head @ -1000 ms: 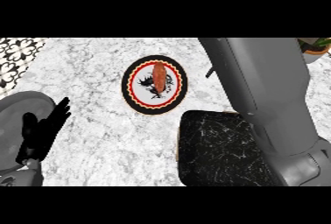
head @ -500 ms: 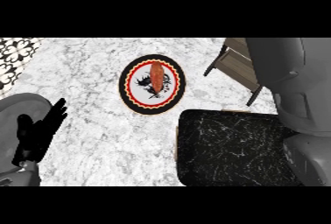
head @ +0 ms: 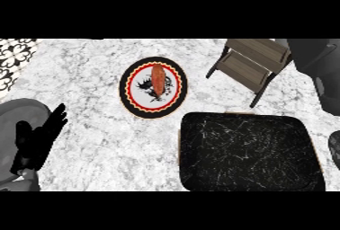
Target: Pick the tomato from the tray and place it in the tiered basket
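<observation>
The right forearm has swung away to the right edge, uncovering the tiered basket (head: 256, 63); its robot hand is out of view. The tray (head: 249, 152) shows no tomato; I cannot tell where it is; the left robot hand (head: 41, 140) rests open, holding nothing.

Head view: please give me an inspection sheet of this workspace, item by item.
Surface: white marble counter.
Job's things: black marbled square tray and dark wooden tiered basket; no tomato visible in either.
Clutter: round plate with red-and-black rim, a long reddish food item on it.
Hands: left hand open, resting lower left; right hand not seen, only grey right forearm.
Cables: nothing seen.
Surroundings: black-and-white patterned tile, upper left.
</observation>
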